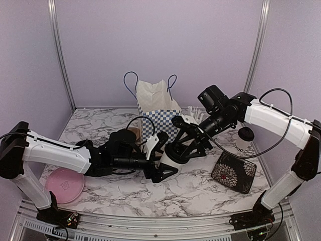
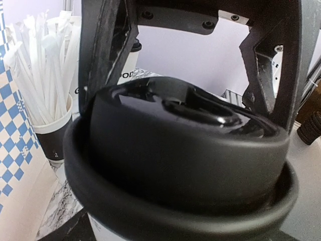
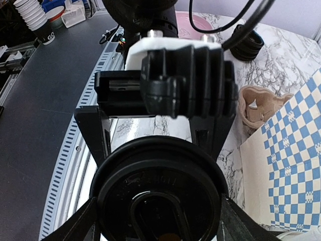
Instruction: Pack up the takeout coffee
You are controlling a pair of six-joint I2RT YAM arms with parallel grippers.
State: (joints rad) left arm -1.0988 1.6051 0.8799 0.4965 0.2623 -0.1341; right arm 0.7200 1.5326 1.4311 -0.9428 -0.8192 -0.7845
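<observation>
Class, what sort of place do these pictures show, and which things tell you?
Probably a lab mock-up of a takeaway coffee counter: lidded paper cup, cup of straws, blue-checked paper bag on a marble-print table.

Blue-checked paper bag point(image 1: 156, 109), pink plate point(image 1: 64, 184), floral black pouch point(image 1: 234, 172), cup of straws point(image 2: 46, 90), marble tabletop point(image 1: 125, 193)

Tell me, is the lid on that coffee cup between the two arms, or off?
On. The black lid caps the white cup, its skirt wrapped round the rim in the left wrist view.
</observation>
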